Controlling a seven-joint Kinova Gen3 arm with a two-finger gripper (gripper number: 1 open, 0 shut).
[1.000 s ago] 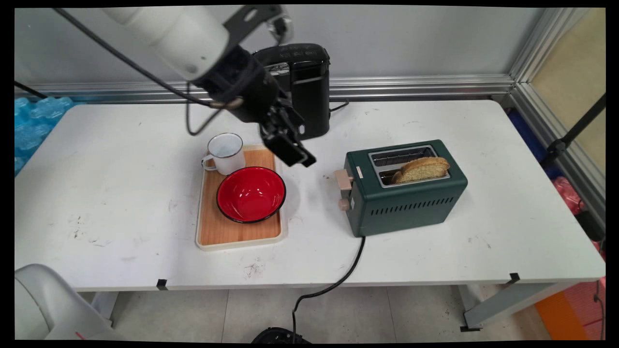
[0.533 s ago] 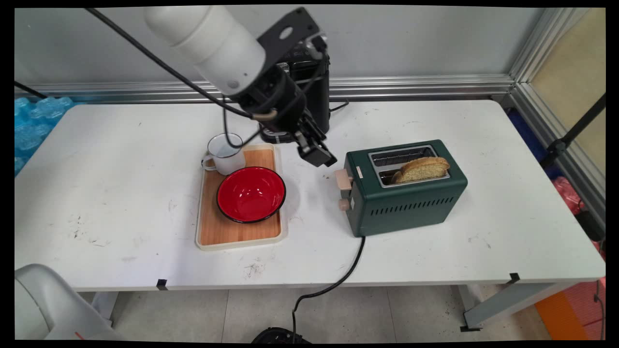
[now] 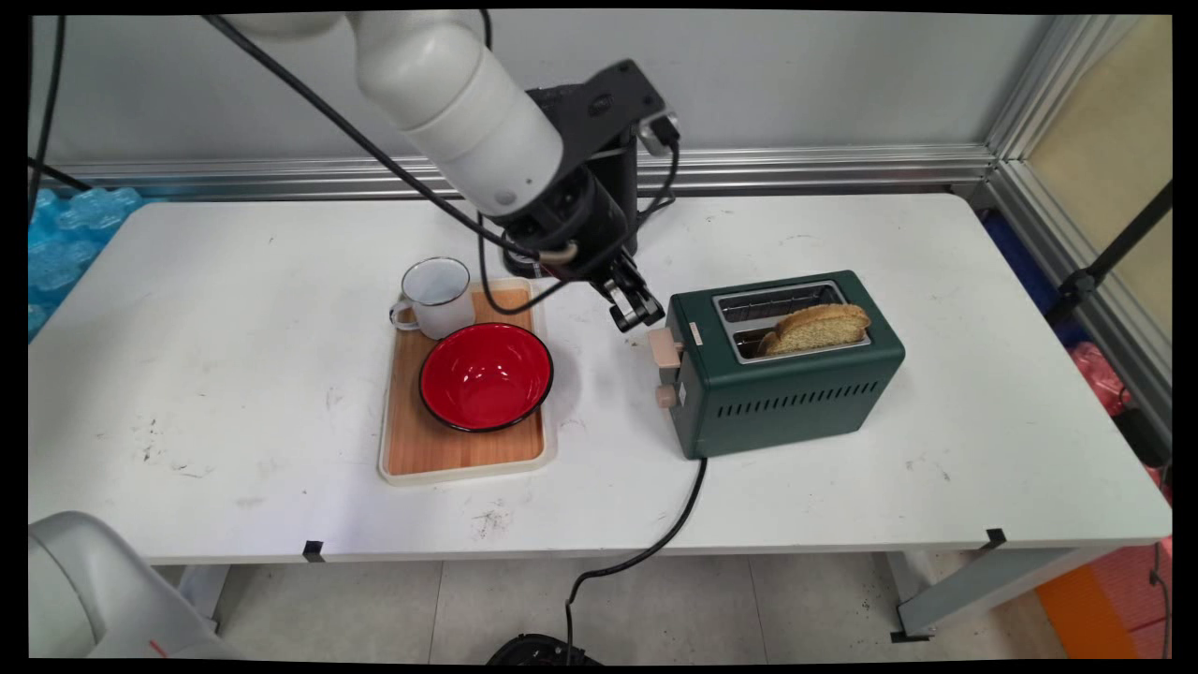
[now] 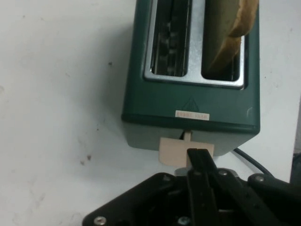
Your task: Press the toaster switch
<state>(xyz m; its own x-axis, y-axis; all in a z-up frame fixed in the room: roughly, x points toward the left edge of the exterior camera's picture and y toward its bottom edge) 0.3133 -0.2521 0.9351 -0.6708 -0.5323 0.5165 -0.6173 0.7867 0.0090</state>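
— From the table's [image 3: 796, 505] near edge, what's closest?

— A black cord [image 3: 655, 543] running off the near edge, up to a green toaster [image 3: 796, 384] that sits right of the middle. A slice of bread [image 3: 819, 328] leans in its nearer slot; the farther slot shows only wire guides.

— And left of it?

— A wooden tray [image 3: 463, 449] with a red bowl [image 3: 485, 374] on it, and a white enamel mug [image 3: 435, 298] at the tray's far end, touching the bowl's rim.

— Where's the gripper?

— The gripper [image 3: 636, 314] hangs just over the toaster's left end, right above the beige lever [image 3: 664, 348]. From across the room I can't say whether it touches.

— Does the hand camera help?

— Some. There the fingers [image 4: 200, 162] look pressed together into one black bar, nothing between them, with the tip overlapping the lever [image 4: 176, 153]. It also shows a small label [image 4: 192, 115] on the toaster's [image 4: 188, 103] top.

— Farthest back?

— A black appliance [image 3: 618, 178] near the far edge, mostly hidden behind the arm.
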